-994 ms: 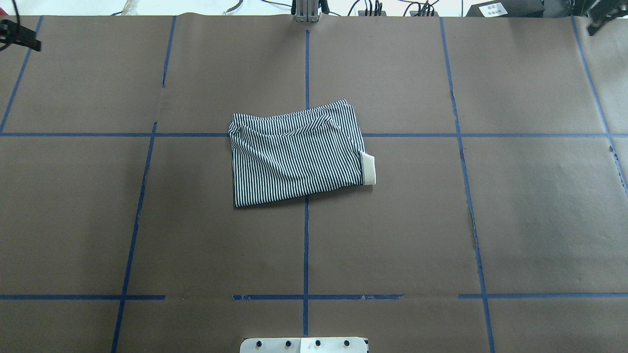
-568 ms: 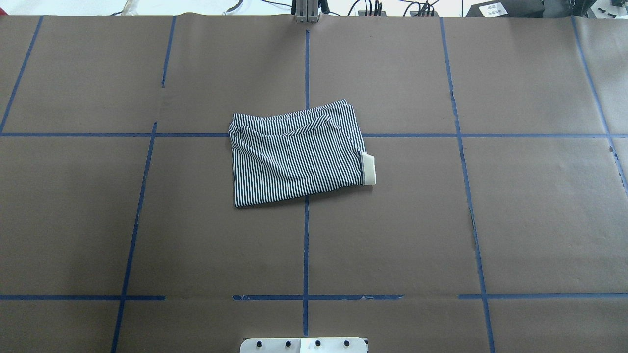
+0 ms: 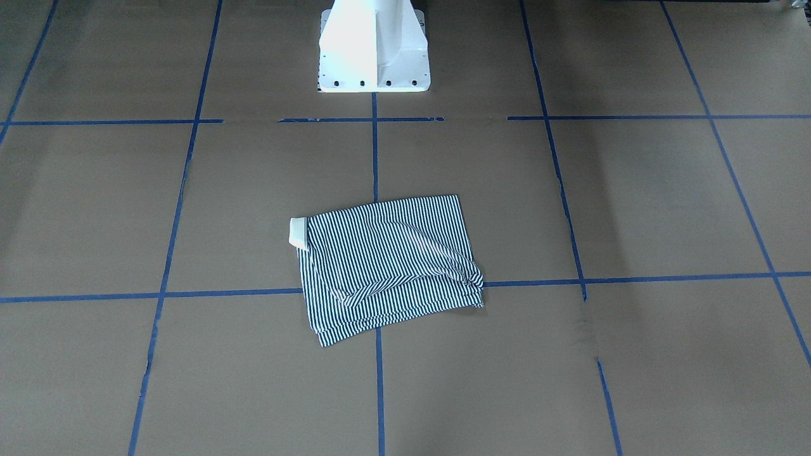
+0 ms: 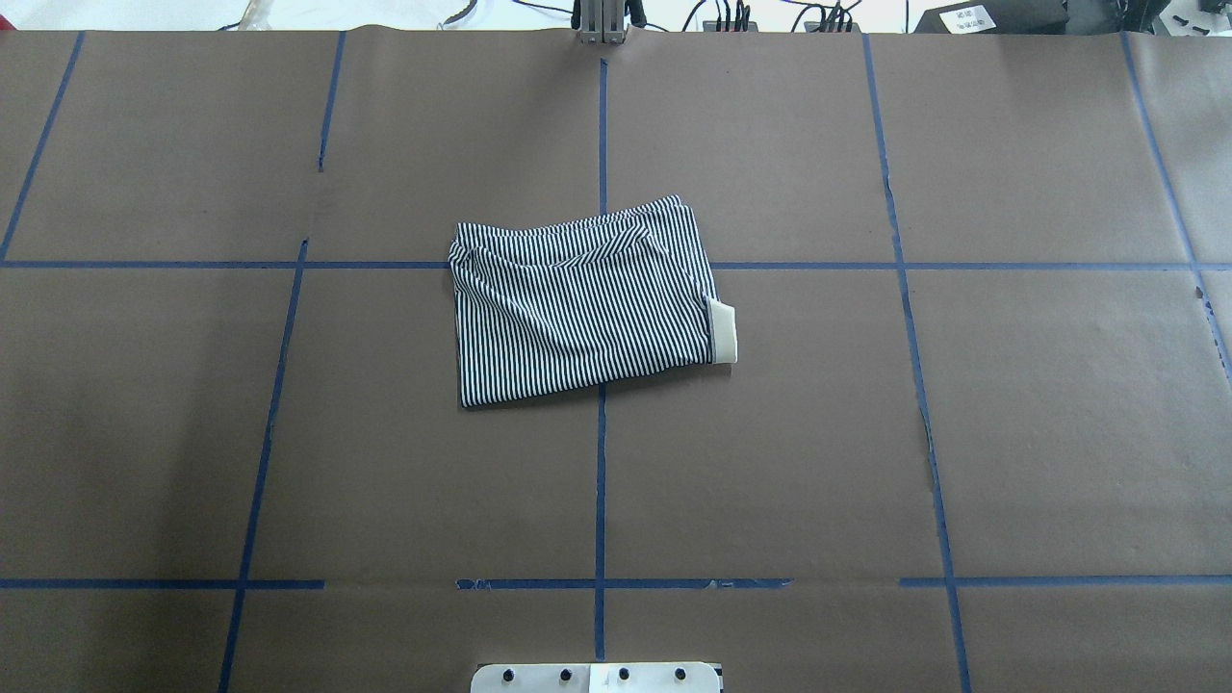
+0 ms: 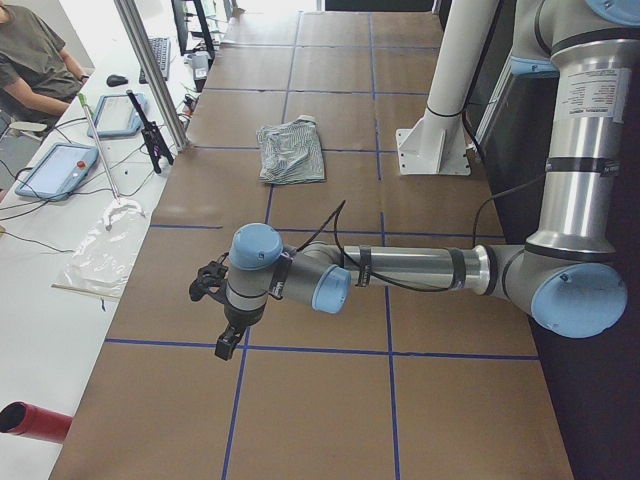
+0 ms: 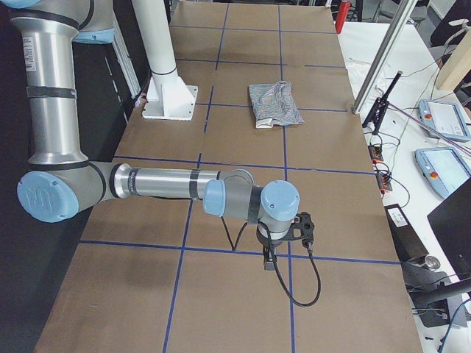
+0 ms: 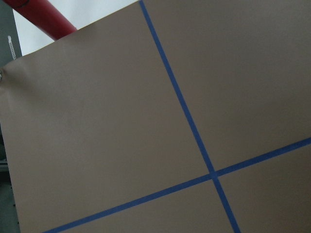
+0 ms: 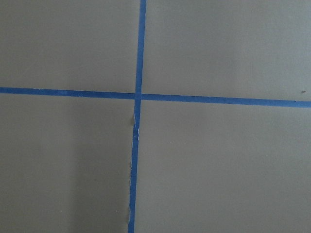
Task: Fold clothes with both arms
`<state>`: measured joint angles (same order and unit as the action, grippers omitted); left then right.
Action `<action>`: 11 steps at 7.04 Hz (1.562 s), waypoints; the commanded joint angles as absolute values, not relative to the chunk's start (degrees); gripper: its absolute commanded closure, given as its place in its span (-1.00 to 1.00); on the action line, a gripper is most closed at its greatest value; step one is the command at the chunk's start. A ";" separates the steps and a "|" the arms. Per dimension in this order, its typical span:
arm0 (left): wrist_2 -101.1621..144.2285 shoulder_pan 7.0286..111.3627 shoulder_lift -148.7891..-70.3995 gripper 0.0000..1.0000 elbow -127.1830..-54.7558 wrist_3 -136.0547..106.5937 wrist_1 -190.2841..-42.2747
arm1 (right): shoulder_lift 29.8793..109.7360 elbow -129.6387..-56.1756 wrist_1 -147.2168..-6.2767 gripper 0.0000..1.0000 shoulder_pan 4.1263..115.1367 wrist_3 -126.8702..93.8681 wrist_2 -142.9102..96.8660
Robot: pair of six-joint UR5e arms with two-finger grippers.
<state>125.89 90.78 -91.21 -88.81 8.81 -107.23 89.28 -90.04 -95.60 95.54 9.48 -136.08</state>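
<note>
The clothes are one striped polo shirt, folded into a compact rectangle near the table's centre, with its cream collar poking out on one side. It also shows in the front-facing view and both side views. No gripper touches it. The left gripper hangs over bare paper far from the shirt, towards the table's left end. The right gripper hangs likewise towards the right end. I cannot tell whether either one is open or shut. The right wrist view shows only brown paper and blue tape; the left one also shows the red tube and the paper's edge.
Brown paper with a blue tape grid covers the table. The white pedestal base stands at the robot's edge. A person sits beside tablets past the table's far edge. A red tube lies off the left end.
One second ago, black gripper parts showed at the overhead view's top-left and top-right corners. Both have since gone out of that view. The shirt has not moved.
</note>
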 commanded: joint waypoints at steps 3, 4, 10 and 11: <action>136.90 90.79 -91.23 -1.00 -95.71 8.70 -85.97 | 89.65 -87.37 -89.51 -1.00 93.96 5.47 -136.85; 136.93 90.70 -91.14 -1.00 -95.63 8.70 -86.48 | 89.65 -87.28 -87.47 -1.00 92.91 2.32 -136.76; 136.84 90.70 -91.14 -1.00 -95.36 8.70 -86.66 | 89.30 -88.42 -84.46 -1.00 91.67 -1.32 -136.58; 136.85 90.70 -91.14 -1.00 -95.27 8.70 -86.66 | 89.12 -89.46 -87.77 -1.00 91.67 -1.32 -136.67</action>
